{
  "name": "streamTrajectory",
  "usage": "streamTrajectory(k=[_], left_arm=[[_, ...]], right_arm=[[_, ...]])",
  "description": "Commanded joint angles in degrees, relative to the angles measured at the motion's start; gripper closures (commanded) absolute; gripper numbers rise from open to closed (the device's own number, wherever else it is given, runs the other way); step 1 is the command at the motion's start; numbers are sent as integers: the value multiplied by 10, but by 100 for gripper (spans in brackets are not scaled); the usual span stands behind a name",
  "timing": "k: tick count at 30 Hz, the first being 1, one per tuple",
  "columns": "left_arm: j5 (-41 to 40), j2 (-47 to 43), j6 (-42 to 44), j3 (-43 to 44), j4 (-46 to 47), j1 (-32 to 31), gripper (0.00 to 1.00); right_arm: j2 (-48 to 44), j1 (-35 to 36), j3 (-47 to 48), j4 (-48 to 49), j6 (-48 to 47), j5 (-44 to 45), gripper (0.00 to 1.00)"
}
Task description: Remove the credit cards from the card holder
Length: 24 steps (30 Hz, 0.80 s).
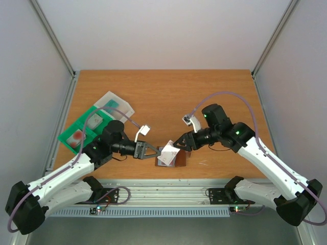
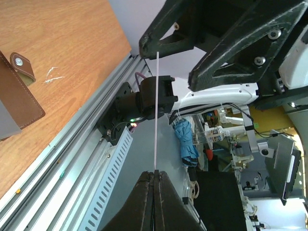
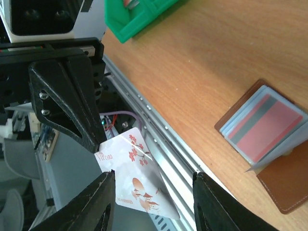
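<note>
The brown card holder (image 1: 180, 160) lies open on the table near its front edge. In the right wrist view it (image 3: 284, 188) holds a red card with a grey stripe (image 3: 267, 127) under pale blue-grey layers; I cannot pick out a teal card. My left gripper (image 1: 158, 151) is shut on a white card with red blossom print (image 1: 169, 149), held up above the holder. The left wrist view shows that card edge-on (image 2: 156, 110) in the closed fingers (image 2: 155, 172). My right gripper (image 1: 177, 145) is open, its jaws (image 3: 154, 175) either side of the white card (image 3: 139, 187).
A green compartmented tray (image 1: 82, 130) with a red item in it lies at the left, a clear plastic box (image 1: 116, 104) behind it. The tray's corner shows in the right wrist view (image 3: 139, 14). The metal rail of the front table edge (image 1: 168, 186) runs just below the holder.
</note>
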Motion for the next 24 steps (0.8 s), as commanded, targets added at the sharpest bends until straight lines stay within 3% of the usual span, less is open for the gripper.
streamTrajectory(k=[1, 5, 9, 13, 16, 19, 20, 24], left_arm=[[33, -12, 16, 7, 9, -2, 100], [36, -13, 18, 5, 9, -2, 100], [25, -14, 19, 9, 5, -2, 100], [6, -24, 14, 18, -5, -2, 96], [-43, -45, 9, 34, -41, -2, 78], [-90, -74, 6, 50, -80, -2, 45], [-105, -81, 5, 55, -93, -2, 39], [-175, -119, -4, 66, -125, -2, 27]], right_arm=[[13, 0, -3, 6, -21, -62, 54], [10, 0, -15, 29, -18, -107, 62], [0, 0, -23, 40, -11, -114, 95], [-13, 0, -30, 54, 2, -118, 99], [-24, 0, -31, 66, 22, -111, 99], [-42, 0, -38, 100, 60, -95, 99], [-50, 0, -44, 119, 90, -90, 99], [-68, 1, -72, 204, 180, -65, 99]])
